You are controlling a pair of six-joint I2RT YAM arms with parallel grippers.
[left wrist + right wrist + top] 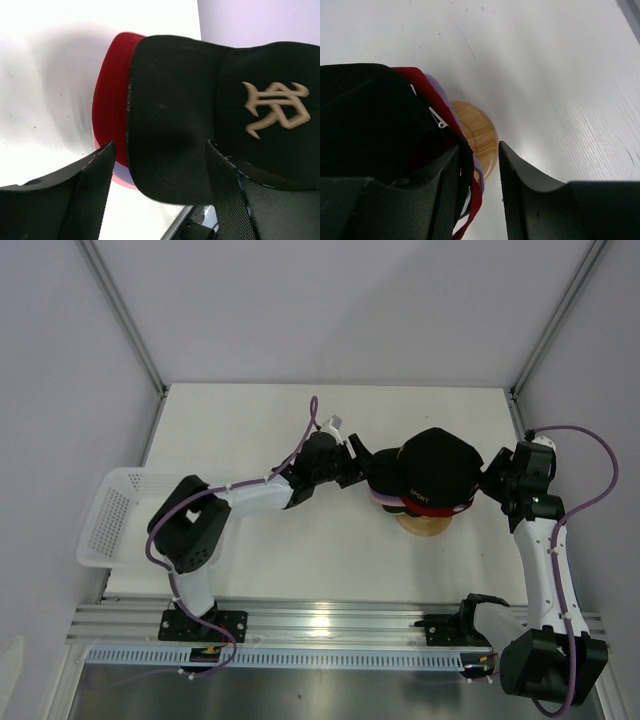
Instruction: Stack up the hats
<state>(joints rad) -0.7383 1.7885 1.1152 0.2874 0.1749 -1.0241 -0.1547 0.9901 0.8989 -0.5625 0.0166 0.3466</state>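
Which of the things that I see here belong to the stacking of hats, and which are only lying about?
For the job: black cap, red cap, lavender cap, in one pile.
Only lying about: wooden stand under the pile; white basket on the left.

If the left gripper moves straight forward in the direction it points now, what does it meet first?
The left gripper would most likely meet the brim of the top black cap, directly ahead between its open jaws.

At least three hats [435, 470] stacked, one wooden stand [425, 526], one mesh basket [105, 520].
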